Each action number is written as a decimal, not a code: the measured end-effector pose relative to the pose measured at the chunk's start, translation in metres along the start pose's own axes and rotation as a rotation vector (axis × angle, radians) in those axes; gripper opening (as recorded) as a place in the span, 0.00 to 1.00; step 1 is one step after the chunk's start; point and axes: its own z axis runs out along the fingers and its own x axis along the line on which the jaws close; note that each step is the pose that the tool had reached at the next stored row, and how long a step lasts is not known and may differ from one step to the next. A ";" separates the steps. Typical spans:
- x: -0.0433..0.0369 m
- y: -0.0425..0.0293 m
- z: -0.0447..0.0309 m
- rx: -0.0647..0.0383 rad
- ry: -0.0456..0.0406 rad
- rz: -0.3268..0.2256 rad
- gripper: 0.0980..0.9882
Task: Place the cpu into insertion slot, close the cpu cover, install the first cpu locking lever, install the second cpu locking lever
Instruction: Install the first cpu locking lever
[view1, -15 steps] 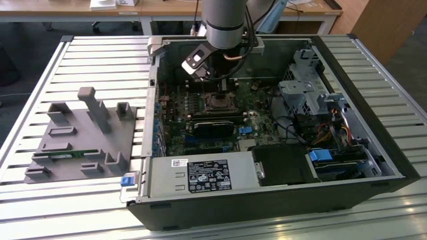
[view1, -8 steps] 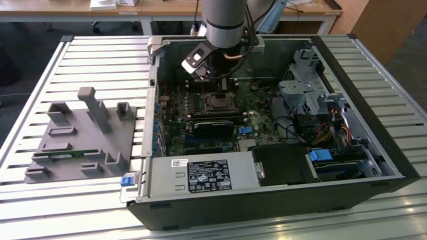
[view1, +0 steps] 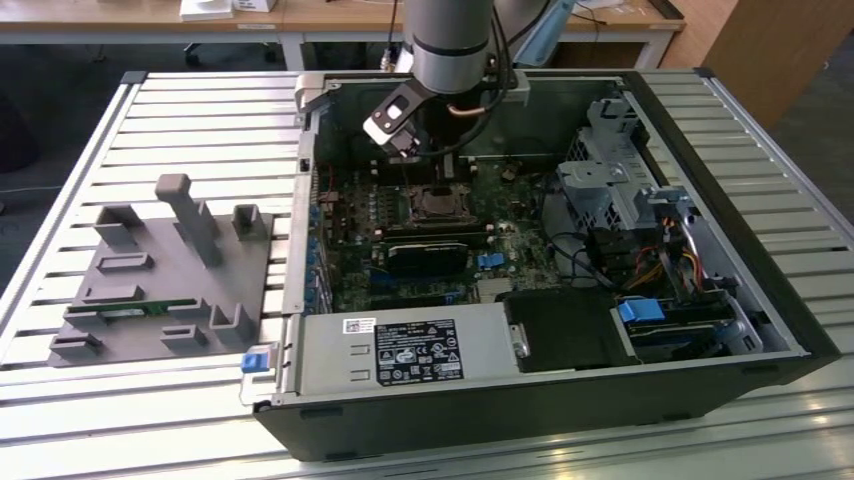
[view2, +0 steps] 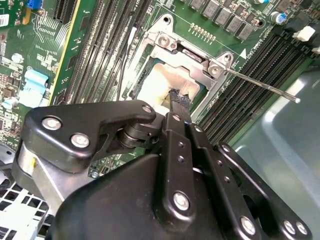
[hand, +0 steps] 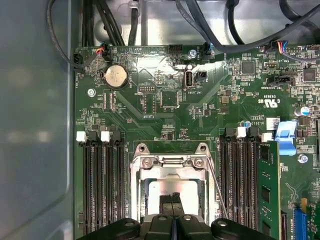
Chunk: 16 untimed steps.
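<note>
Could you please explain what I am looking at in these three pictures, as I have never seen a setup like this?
The exterior view is taken from off the machine: a robot arm reaches into an open computer case lying on a slatted table, beside a grey fixture. The other two pictures come from cameras on the arm's wrist. They show its gripper, shut and holding nothing, over the cpu, which is framed by the cpu cover. A thin lever sticks out alongside.
</note>
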 end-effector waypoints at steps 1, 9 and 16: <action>0.0000 0.0000 -0.0004 0.000 -0.0003 0.000 0.01; 0.0000 0.0002 -0.0061 0.000 -0.0002 0.000 0.01; 0.0001 0.0004 -0.0135 0.000 -0.0004 0.000 0.01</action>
